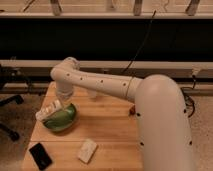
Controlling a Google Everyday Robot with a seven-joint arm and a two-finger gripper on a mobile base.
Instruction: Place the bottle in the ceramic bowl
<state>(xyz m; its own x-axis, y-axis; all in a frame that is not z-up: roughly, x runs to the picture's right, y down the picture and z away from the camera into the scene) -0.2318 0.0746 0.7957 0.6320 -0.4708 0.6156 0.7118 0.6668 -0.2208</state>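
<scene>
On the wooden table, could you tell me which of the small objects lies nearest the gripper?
The bottle, tilted over the ceramic bowl's left rim just below the gripper; the white block and black object lie at the table's front.

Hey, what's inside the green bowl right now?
The bottle lies tilted across the ceramic bowl, one end sticking out past its left rim. The gripper hangs right above, hiding part of the bowl's inside behind it.

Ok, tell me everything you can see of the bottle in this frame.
The bottle is small, slim and white, probably plastic. It lies tilted across the left rim of the ceramic bowl, its lower end sticking out past the rim, its upper end toward the pincer just above the bowl. Whether the pincer grips it cannot be made out.
</scene>
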